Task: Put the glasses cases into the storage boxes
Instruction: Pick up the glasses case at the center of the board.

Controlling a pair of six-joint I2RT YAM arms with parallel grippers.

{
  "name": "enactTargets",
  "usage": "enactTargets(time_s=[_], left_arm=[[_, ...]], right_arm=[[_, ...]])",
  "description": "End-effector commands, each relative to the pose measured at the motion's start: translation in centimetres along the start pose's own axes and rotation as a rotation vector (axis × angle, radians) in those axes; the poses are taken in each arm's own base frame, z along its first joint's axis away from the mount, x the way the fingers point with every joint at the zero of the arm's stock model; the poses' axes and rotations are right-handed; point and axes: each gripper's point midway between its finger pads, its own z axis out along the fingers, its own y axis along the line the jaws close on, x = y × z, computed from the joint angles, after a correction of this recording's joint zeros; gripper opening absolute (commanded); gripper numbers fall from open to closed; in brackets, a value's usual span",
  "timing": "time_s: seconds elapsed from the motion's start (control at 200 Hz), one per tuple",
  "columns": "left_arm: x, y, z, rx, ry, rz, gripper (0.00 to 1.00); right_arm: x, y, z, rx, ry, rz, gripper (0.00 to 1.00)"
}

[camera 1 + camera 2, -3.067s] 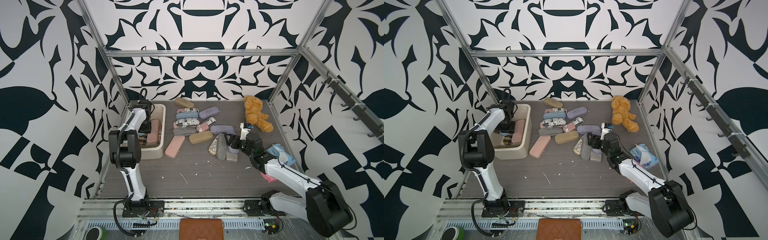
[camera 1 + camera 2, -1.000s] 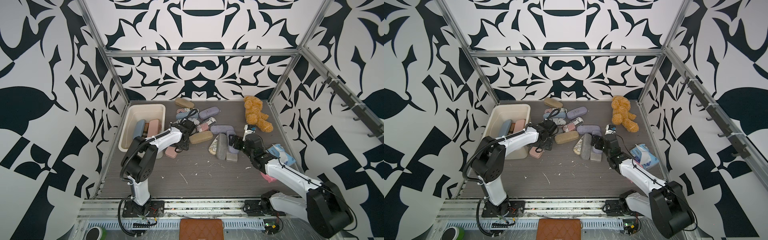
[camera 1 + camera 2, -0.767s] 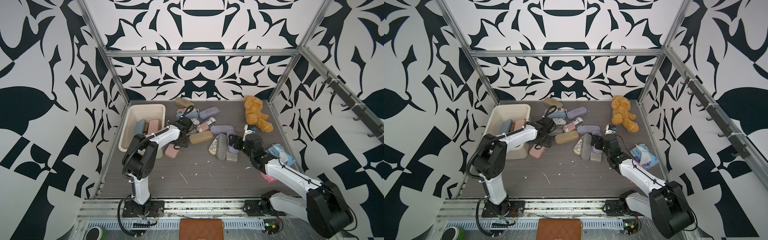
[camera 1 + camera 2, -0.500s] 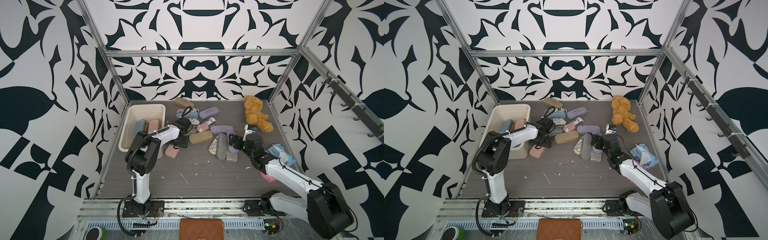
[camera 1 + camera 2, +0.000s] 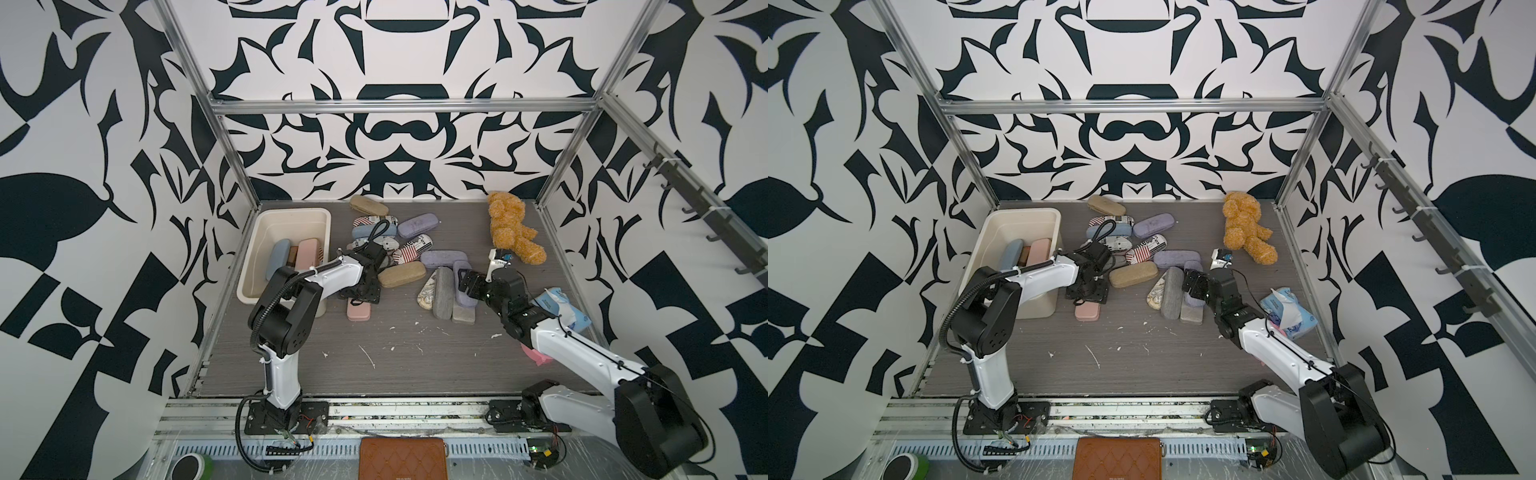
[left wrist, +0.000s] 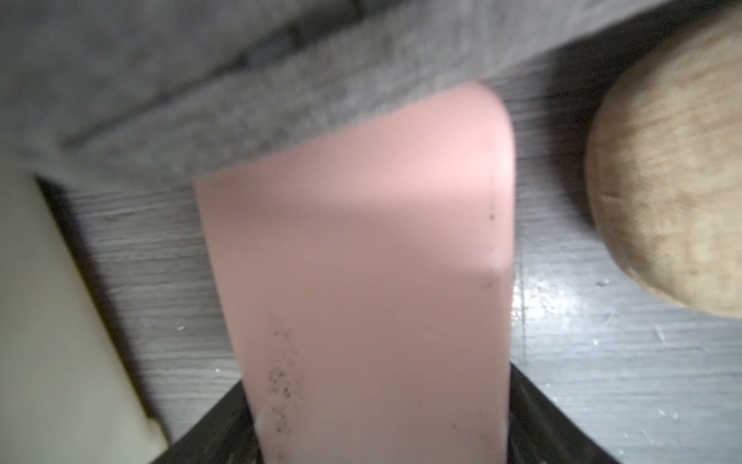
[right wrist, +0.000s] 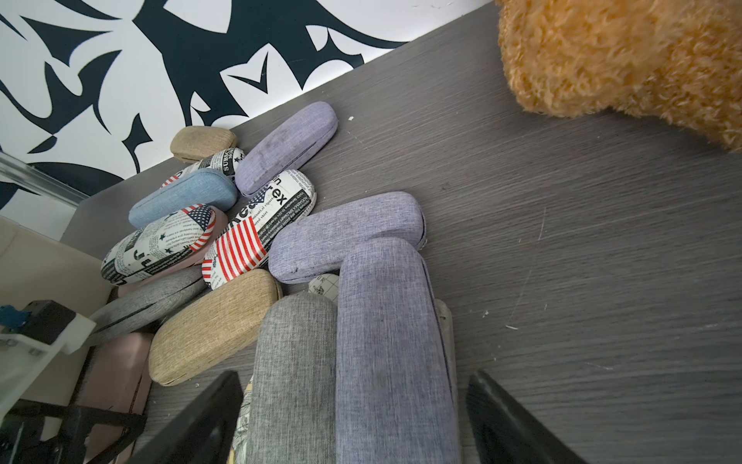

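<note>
the left hand (image 5: 360,292) straddles a pink case (image 6: 361,261) lying on the desk (image 5: 415,357) just beside the cream tub (image 5: 291,212); whether it has gripped is unclear. the right hand (image 7: 353,405), jaws wide apart, brackets a lilac case (image 7: 385,341) and a grey case (image 7: 297,361), holding neither.

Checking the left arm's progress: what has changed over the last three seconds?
The left gripper left the storage box and swung over to the pink case lying beside it; its jaws now straddle that case. The right gripper stayed over the lilac case. The teddy bear has not moved.
</note>
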Motion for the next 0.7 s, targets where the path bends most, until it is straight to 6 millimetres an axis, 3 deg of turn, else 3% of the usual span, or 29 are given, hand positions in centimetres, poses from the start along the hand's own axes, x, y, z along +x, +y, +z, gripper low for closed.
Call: enactTargets(time_s=[0.0,0.19,0.335,0.45,0.57,0.695], left_arm=[[3.1,-0.6,1.8,0.01,0.109,-0.007,0.8],[4.6,-0.6,2.3,-0.001,0.138,-0.008,0.84],[5.9,-1.3,2.8,0.034,0.184,-0.01,0.84],[6.3,-1.1,2.7,0.009,0.177,0.008,0.76],[6.7,-1.1,2.1,0.013,0.176,0.011,0.69],[6.5,-1.3,-0.3,0.013,0.133,0.04,0.69]], right_arm=[[-2.1,2.1,-0.2,-0.078,-0.047,0.003,0.89],[-1.3,6.2,-0.3,-0.289,0.001,-0.035,0.89],[1.1,11.0,-0.5,-0.483,0.112,-0.12,0.89],[3.1,14.1,-0.8,-0.63,0.216,-0.157,0.88],[4.2,14.9,-0.7,-0.653,0.254,-0.178,0.87],[4.2,14.4,-0.2,-0.621,0.245,-0.184,0.87]])
